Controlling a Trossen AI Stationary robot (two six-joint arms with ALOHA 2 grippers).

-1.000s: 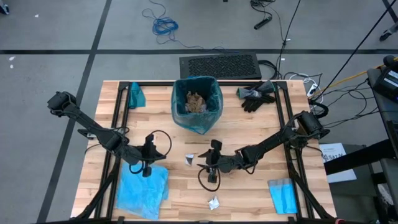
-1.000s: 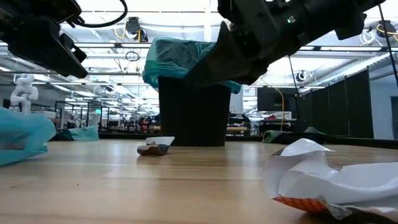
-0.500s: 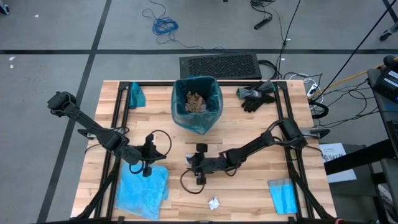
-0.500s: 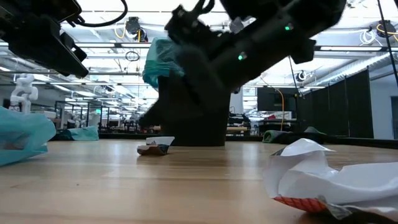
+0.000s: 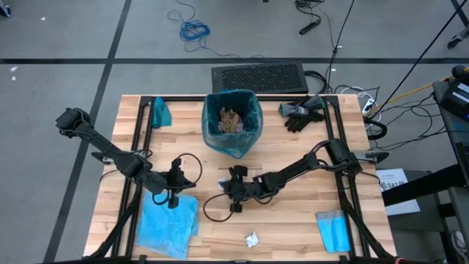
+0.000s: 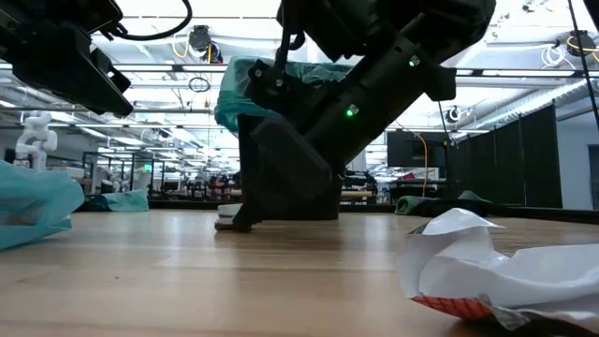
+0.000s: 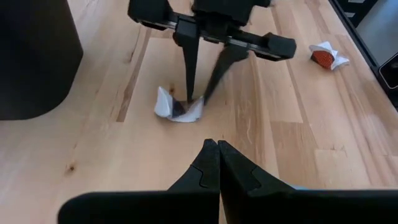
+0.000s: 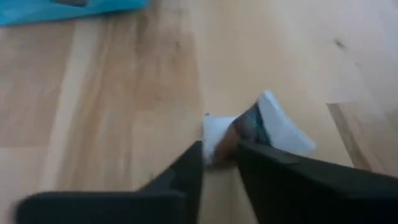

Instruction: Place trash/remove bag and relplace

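Note:
A small crumpled white and silvery-blue wrapper [image 7: 176, 109] lies on the wooden table in front of the black bin [image 5: 232, 123]. The bin is lined with the teal-green bag [image 5: 245, 139] and holds brown paper wads [image 5: 231, 121]. My right gripper [image 7: 194, 101] reaches down onto that wrapper and is closing on it. To the wrapper's left my left gripper [image 7: 217, 150] hovers shut and empty, above the sky-blue bag [image 5: 168, 224]. A second white wrapper [image 5: 252, 238] lies near the front edge. My right gripper is closing its two fingertips around the crumpled wrapper, on the white crumple at one end [image 8: 216, 138]. The fingers slant down at it from the table's right side. The wrapper lies on the table top, its other end [image 8: 283, 127] sticking out beyond the fingers.
Black gloves [image 5: 300, 114] lie at the back right, a teal cloth [image 5: 160, 111] at the back left and a folded blue cloth [image 5: 333, 231] at the front right. The second wrapper [image 6: 477, 267] looms close in the low view. A black frame [image 5: 139, 147] edges the table.
My right gripper has swung toward the table's left and come down from mid-table onto the wrapper in front of the bin. Its fingers now stand on the wrapper, which has stayed where it lay. My left arm has kept still.

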